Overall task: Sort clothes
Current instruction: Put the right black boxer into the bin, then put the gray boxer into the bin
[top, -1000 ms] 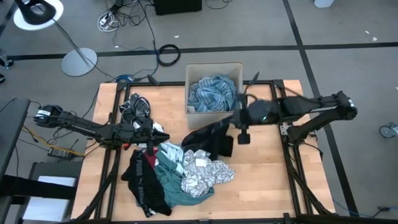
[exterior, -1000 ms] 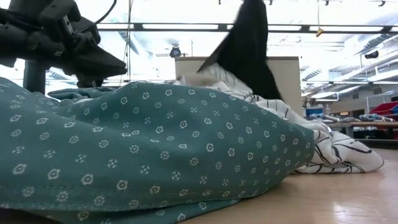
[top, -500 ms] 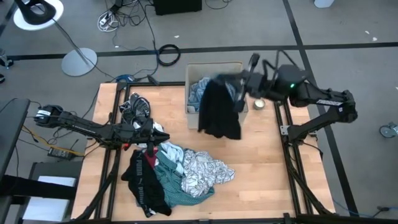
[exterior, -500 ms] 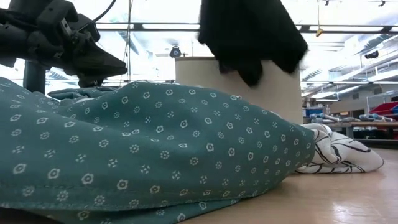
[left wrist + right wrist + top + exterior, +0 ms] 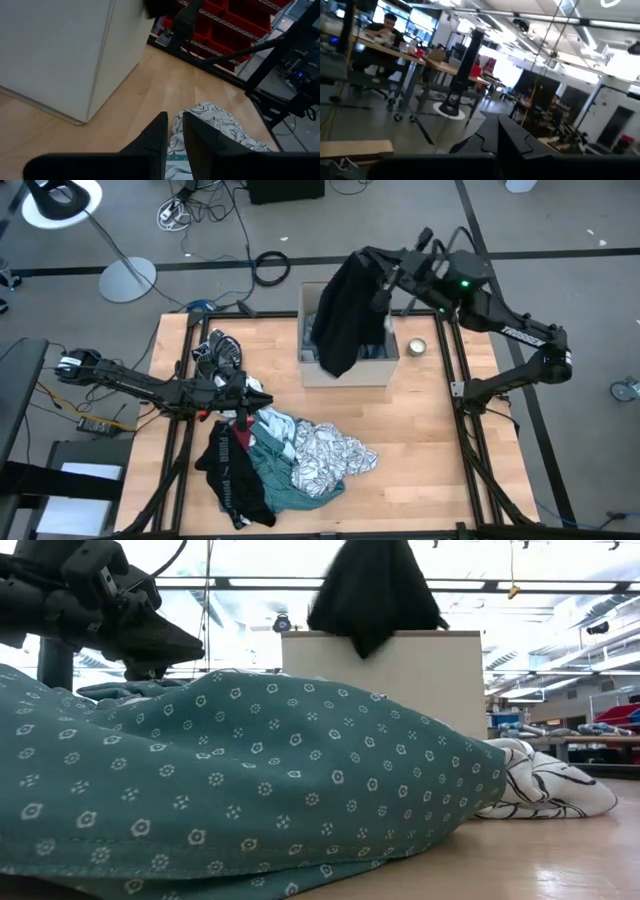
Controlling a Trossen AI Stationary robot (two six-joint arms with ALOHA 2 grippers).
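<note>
My right gripper [image 5: 378, 272] is high above the tan cardboard box [image 5: 392, 370] and is shut on a black garment [image 5: 340, 315], which also shows in the low view [image 5: 375, 590]. Light blue shirts [image 5: 376, 346] lie in the box, mostly hidden by the garment. A pile lies on the table's near middle: a teal shirt [image 5: 285, 480] [image 5: 230, 780], a black piece [image 5: 230, 470] and a white patterned piece [image 5: 325, 455] [image 5: 210, 120]. My left gripper [image 5: 240, 392] [image 5: 174, 125] waits slightly open at the pile's far left edge, just above it. My right gripper holds the black garment by its upper end [image 5: 368, 265]; the cloth itself hides the pinch, and the right wrist view shows only the shut fingers [image 5: 487, 132]. The garment hangs slack below the fingers, clear of the table, its lower end [image 5: 335, 368] at the box's near wall.
A small round metal tin [image 5: 417, 346] stands just right of the box. A black-and-white patterned piece [image 5: 215, 350] lies at the far left of the table. Bare wood [image 5: 420, 450] shows right of the pile. People sit at desks in the room behind [image 5: 385, 27].
My right gripper has risen and gone from beside the pile toward the table's far edge, to above the box. The black garment has been lifted clear of the table and has swung over the box. The pile and my left gripper have stayed still.
</note>
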